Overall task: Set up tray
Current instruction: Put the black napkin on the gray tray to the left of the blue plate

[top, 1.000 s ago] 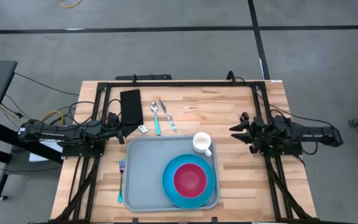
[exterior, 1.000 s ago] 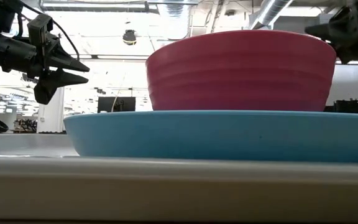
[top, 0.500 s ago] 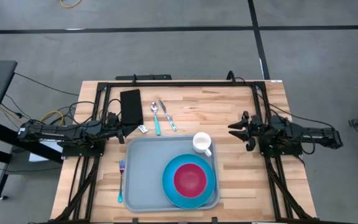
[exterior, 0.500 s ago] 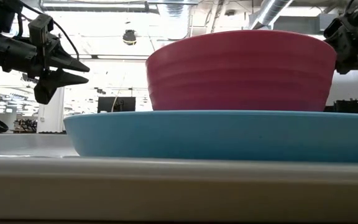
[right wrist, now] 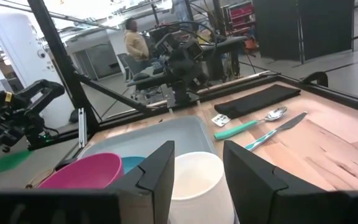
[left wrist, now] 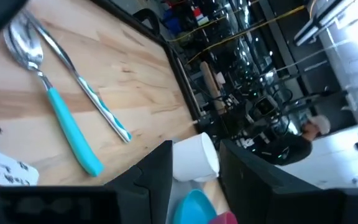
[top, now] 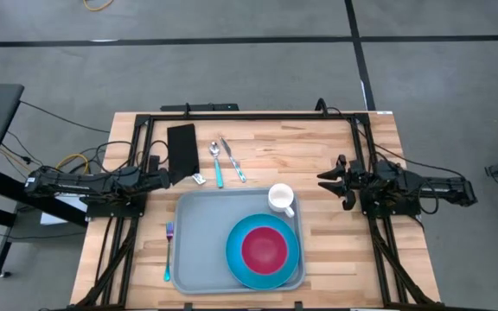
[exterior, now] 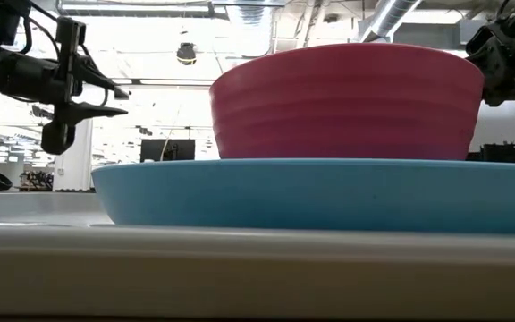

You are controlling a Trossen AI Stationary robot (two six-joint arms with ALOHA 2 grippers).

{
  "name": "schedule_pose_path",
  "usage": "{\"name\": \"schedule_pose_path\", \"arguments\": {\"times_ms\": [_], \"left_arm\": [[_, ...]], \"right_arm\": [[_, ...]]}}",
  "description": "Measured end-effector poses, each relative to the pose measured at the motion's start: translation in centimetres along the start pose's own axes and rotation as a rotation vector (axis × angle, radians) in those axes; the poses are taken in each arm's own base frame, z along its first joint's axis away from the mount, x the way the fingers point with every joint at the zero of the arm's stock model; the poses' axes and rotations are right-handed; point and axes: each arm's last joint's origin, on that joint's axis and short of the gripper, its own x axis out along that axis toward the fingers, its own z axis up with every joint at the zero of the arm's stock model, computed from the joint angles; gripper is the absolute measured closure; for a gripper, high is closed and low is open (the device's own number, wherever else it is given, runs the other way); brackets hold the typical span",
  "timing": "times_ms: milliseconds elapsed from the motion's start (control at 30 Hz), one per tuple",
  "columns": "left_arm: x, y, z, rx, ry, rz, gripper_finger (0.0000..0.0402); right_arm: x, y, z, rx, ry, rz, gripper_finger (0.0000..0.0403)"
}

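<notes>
The light grey-blue tray (top: 199, 233) lies on the near middle of the wooden table. On it a pink bowl (top: 265, 248) sits in a round blue plate (top: 239, 259), and a white mug (top: 280, 198) stands in the tray's far right corner. A fork (top: 169, 250) lies on the table left of the tray. A teal-handled spoon (top: 217, 164), a knife (top: 233, 160) and a black napkin (top: 182, 147) lie beyond it. My left gripper (top: 173, 180) (left wrist: 194, 146) is open above the napkin's near end. My right gripper (top: 325, 180) (right wrist: 197, 149) is open, right of the mug.
A small white packet (top: 197, 179) lies by the left gripper, between the napkin and the tray. A black metal frame (top: 249, 115) runs along the table's far edge and down both sides. Bare wood (top: 335, 250) shows right of the tray.
My left gripper has turned about its wrist in the last half second and stays over the napkin's near end. My right gripper sank a little, then kept still. No object has moved.
</notes>
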Motion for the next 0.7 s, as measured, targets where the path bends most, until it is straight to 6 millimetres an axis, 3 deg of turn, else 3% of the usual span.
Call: {"name": "schedule_pose_path", "arguments": {"times_ms": [233,400,700], "left_arm": [[0.0,0.0,0.0,-0.132,-0.005,0.003,0.0279],[0.1,0.0,0.0,0.025,0.124,-0.028,0.0279],[0.0,-1.4,1.7,0.231,0.18,0.195,0.0279]], "right_arm": [[0.0,0.0,0.0,0.0,0.0,0.0,0.0274],[0.0,0.0,0.0,0.0,0.001,0.001,0.0274],[0.0,0.0,0.0,0.001,0.001,0.001,0.0274]]}}
